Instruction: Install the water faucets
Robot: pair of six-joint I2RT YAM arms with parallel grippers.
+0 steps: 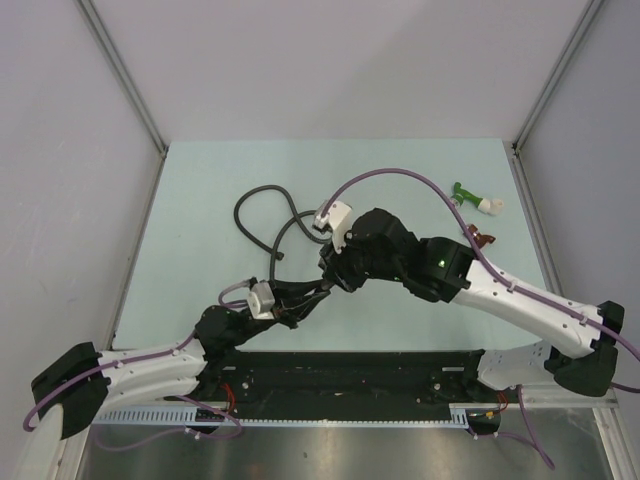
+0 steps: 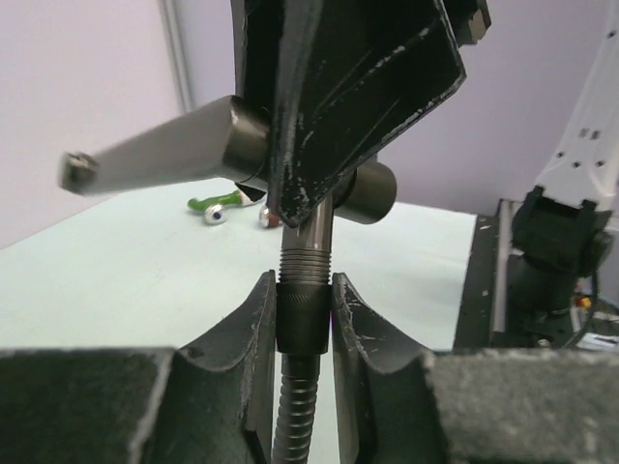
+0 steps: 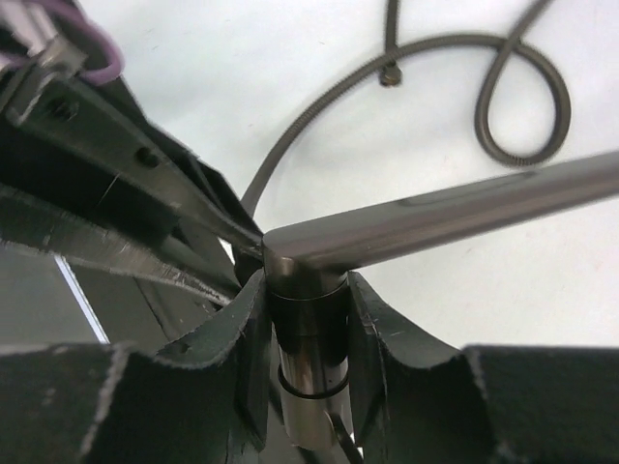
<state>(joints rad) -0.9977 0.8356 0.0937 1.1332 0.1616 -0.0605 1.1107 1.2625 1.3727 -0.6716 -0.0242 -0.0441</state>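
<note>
A slim dark grey-brown metal faucet [image 3: 435, 215] is held above the middle of the pale green bench [image 1: 195, 225]. Its short body is clasped between the fingers of the right end effector [image 3: 307, 285], which is closed on it, and its long thin arm juts out sideways. Directly beneath the faucet's threaded stem, a dark metal collar [image 2: 303, 324] is gripped by the left end effector [image 2: 302, 290], which is narrowed onto it from both sides. The collar sits at the end of a coiled black flexible hose [image 2: 295, 411], which is seen dropping below the faucet and looping over the bench on its far side. Stem and collar are in line and touching; whether the threads are engaged cannot be told.

From overhead the faucet is almost wholly hidden by the two black end effectors crowded around it. Well apart from the faucet, to its right, a small green fitting with a white end [image 1: 466, 193] and a small dark-red fitting [image 1: 484, 237] are laid near each other. A purple cable [image 1: 400, 174] is arched over the bench just beyond the faucet. The bench surface is matt and is enclosed by pale lilac-grey walls [image 1: 350, 60] and aluminium corner posts [image 1: 120, 72].
</note>
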